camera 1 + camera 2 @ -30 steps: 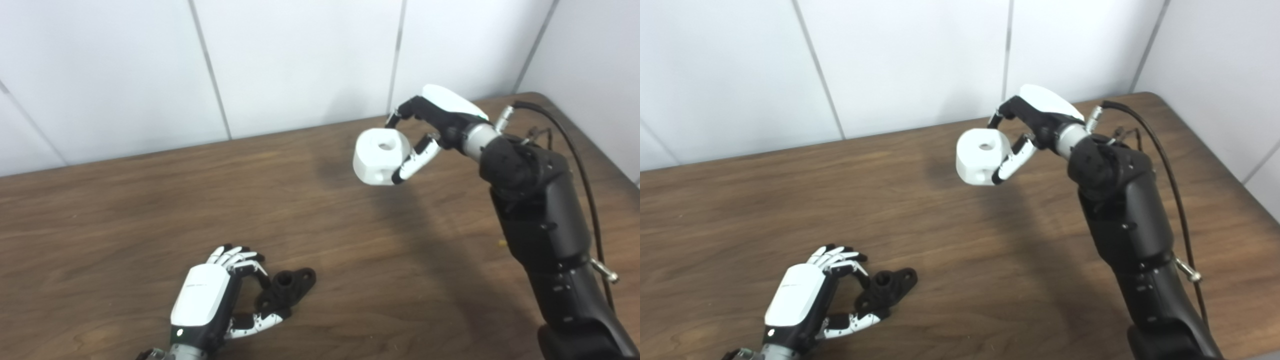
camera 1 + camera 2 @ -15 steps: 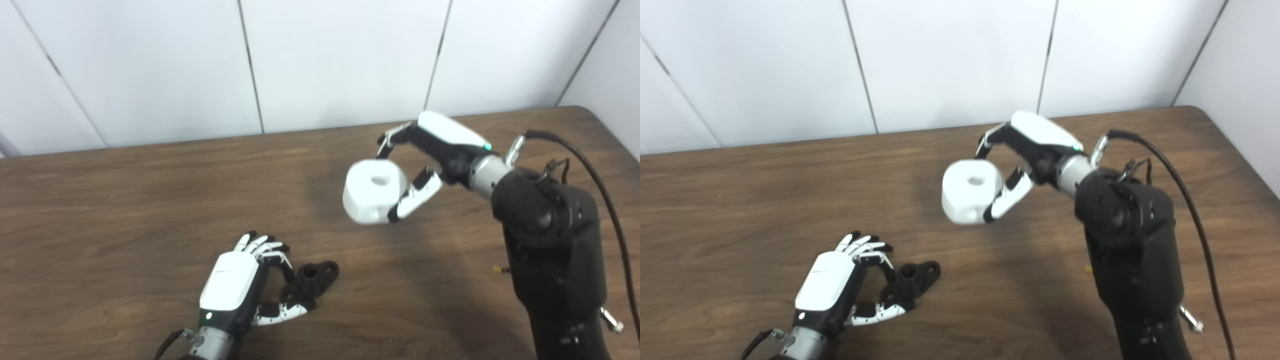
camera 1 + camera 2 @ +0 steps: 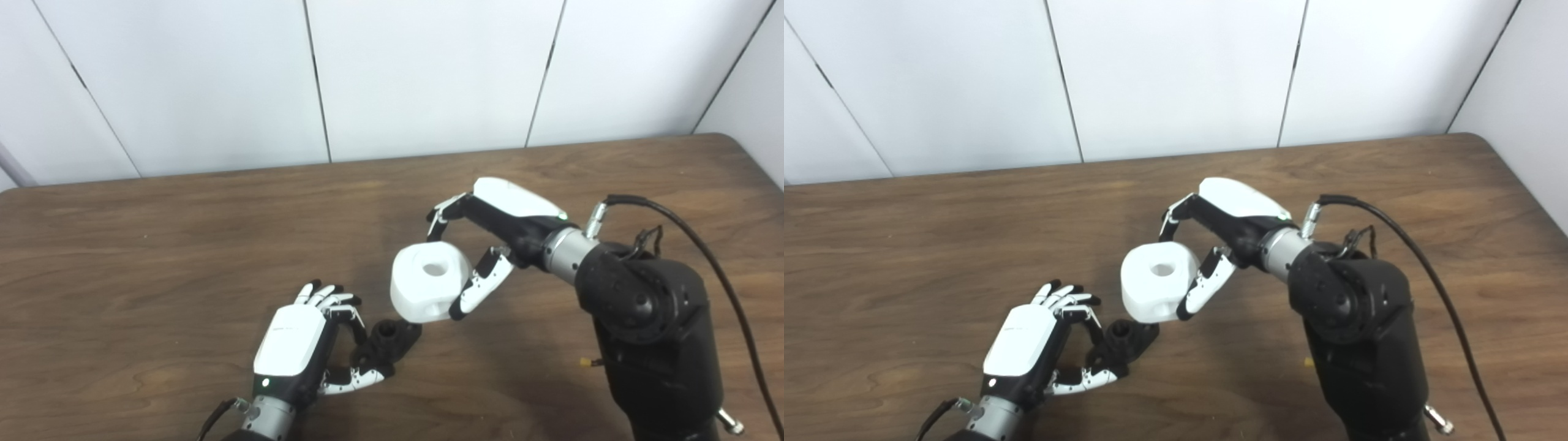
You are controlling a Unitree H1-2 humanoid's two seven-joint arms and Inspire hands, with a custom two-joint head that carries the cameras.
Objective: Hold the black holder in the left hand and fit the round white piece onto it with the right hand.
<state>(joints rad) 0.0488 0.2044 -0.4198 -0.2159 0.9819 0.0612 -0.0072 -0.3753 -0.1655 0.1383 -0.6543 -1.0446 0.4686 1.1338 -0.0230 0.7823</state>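
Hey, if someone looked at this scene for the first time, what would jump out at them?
First, the round white piece with a hole in its top, held in the air by the right hand near the middle of the brown table. Just below and left of it, the left hand grips the black holder at the near edge.

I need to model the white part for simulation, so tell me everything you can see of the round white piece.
The round white piece is a chunky matte puck, plastic-looking, with rounded edges, a hole in its top and a side notch. The right hand grips it in the air, top upward, just above the black holder.
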